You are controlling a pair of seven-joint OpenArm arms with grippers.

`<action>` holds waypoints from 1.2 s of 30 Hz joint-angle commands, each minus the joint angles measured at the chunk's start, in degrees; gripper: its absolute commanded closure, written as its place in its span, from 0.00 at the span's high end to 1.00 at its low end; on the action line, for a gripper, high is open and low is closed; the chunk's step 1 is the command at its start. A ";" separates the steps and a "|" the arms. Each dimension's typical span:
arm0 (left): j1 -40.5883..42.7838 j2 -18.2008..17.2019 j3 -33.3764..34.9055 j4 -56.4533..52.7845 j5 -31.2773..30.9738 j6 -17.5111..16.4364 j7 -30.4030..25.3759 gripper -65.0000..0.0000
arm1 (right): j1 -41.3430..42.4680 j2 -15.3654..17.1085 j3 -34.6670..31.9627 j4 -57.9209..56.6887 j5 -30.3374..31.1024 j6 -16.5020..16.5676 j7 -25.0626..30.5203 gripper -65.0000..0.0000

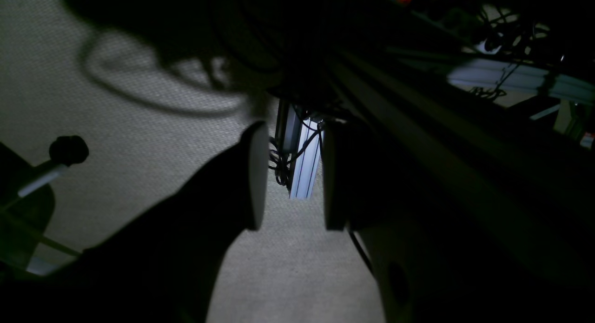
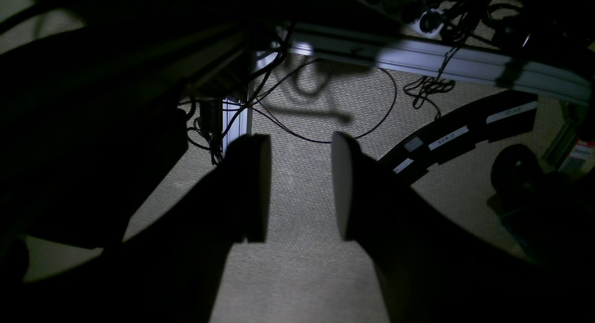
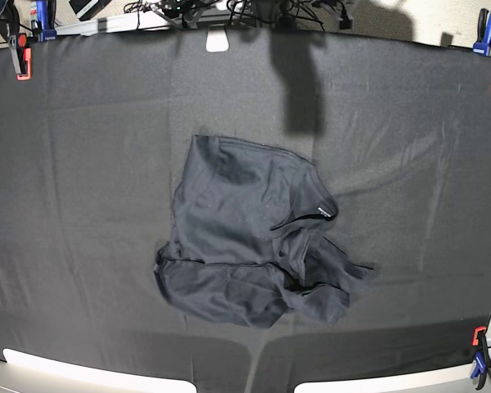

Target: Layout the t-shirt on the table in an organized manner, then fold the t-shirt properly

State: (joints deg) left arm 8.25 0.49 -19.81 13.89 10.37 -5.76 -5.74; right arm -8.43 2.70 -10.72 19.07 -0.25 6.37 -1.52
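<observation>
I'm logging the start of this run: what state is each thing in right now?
t-shirt: crumpled in a heap mid-table, not laid out, not folded.
table: black cloth creased, clamped at the edges.
left gripper: open, empty, over the floor.
right gripper: open, empty, over the floor.

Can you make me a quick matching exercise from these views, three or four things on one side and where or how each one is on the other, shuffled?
Column one:
1. t-shirt
2. table
3. left hand
4. red clamp

Column two:
A. open, nothing between its fingers, carpet floor behind
B. crumpled in a heap near the middle of the cloth
C. gripping the far edge of the table at a corner of the base view
D. covered in creased black cloth

Pairs: 1-B, 2-D, 3-A, 4-C
</observation>
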 commanded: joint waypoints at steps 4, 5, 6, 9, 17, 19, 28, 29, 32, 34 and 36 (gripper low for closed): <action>0.20 0.28 0.22 0.13 0.11 -0.46 -0.26 0.28 | 0.00 0.15 0.04 0.13 -0.28 0.00 0.17 0.34; 0.20 0.28 0.22 0.13 0.11 -0.46 -0.26 0.28 | 0.00 0.15 0.04 0.13 -0.28 0.00 0.17 0.34; 0.24 0.28 0.22 0.13 0.11 -0.46 -0.26 0.28 | 0.00 0.15 0.04 0.13 -0.28 0.00 0.17 0.34; 0.31 0.28 0.22 0.13 0.11 -0.46 -0.26 0.28 | 0.00 0.15 0.04 0.13 -0.28 0.02 0.17 0.34; 0.31 0.28 0.22 0.13 0.11 -0.46 -0.26 0.28 | 0.00 0.15 0.04 0.13 -0.28 0.02 0.17 0.34; 0.31 0.28 0.22 0.13 0.11 -0.46 -0.28 0.28 | 0.00 0.15 0.04 0.13 -0.28 0.02 0.17 0.34; 0.33 0.28 0.22 0.13 0.11 -0.46 -0.28 0.28 | 0.00 0.15 0.04 0.13 -0.28 0.02 0.17 0.34; 0.33 0.28 0.22 0.13 0.11 -0.46 -0.26 0.28 | -0.02 0.15 0.04 0.13 -0.28 0.02 0.17 0.34; 1.07 0.31 0.22 0.37 0.09 -0.61 0.02 0.28 | -0.44 0.20 0.04 0.15 -0.26 0.02 0.07 0.34; 2.75 0.28 0.50 2.05 0.09 -2.16 0.17 0.28 | -1.33 0.87 0.04 0.57 -0.22 0.04 -0.04 0.34; 5.42 0.28 0.96 5.49 0.07 -5.07 0.17 0.28 | -3.13 1.42 0.02 1.97 -0.22 0.04 -0.09 0.34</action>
State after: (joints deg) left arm 13.15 0.64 -18.94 19.49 10.39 -11.00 -5.52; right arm -11.35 3.90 -10.74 20.91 -0.27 6.37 -1.61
